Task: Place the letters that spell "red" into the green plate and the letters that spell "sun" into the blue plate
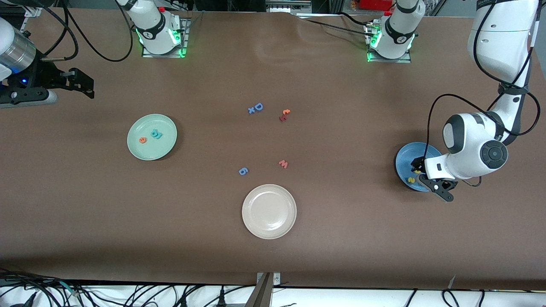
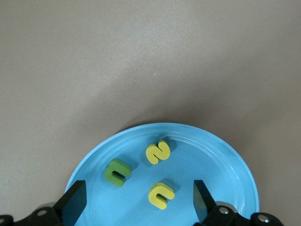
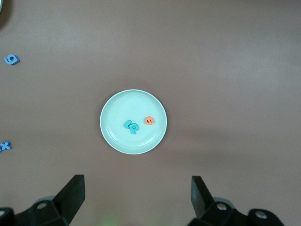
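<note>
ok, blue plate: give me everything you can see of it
The blue plate is round, medium blue, smooth and glossy like plastic, with a shallow raised rim. It lies flat on the brown table at the left arm's end. Three small foam letters lie in it, apart from each other: a yellow s, a yellow u and a green n. The left end effector hangs just above it, fingers open and empty, with no contact visible. In the front view the arm covers part of the plate.

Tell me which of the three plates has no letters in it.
The cream-white plate, nearest the front camera. The green plate holds teal and orange letters; the blue plate holds yellow and green ones.
</note>
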Robot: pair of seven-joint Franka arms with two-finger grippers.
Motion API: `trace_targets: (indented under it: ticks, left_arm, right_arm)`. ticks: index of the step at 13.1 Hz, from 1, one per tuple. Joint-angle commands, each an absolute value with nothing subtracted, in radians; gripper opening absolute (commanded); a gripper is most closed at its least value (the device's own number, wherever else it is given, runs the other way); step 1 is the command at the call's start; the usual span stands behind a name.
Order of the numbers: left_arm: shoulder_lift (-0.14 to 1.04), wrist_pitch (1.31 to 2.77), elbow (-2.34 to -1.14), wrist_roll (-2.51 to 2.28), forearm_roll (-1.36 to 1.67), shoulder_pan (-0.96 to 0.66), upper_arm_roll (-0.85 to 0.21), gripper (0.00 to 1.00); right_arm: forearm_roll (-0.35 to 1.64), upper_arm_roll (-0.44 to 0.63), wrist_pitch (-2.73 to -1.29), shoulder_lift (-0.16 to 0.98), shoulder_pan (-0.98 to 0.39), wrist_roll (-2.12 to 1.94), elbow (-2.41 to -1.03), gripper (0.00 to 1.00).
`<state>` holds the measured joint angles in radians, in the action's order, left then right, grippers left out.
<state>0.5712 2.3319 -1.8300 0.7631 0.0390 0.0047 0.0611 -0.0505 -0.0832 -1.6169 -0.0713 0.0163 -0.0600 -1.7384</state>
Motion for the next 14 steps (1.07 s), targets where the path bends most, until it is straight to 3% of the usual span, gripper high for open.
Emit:
trace_targets:
  ticks: [1,6,9,14]
  left_arm:
    - [0.558,2.318,-1.829,0.781,0.066,-0.002,0.064,1.00]
    - [0.500,2.301,-1.792,0.772,0.066,0.000,0.066,1.00]
    - [0.431,2.124,-1.660,0.674,0.064,0.000,0.077,1.00]
    - [0.290,2.020,-1.647,0.357,0.055,-0.020,0.080,1.00]
  right_arm:
    - [-0.064,-0.092,-1.603,-0.069,0.028,-0.057,-1.723,1.00]
    - [-0.064,-0.092,-1.605,-0.069,0.028,-0.057,-1.723,1.00]
    - [-0.063,-0.091,-1.603,-0.067,0.028,-0.060,-1.723,1.00]
    - [-0.064,-0.091,-1.603,-0.067,0.028,-0.060,-1.723,1.00]
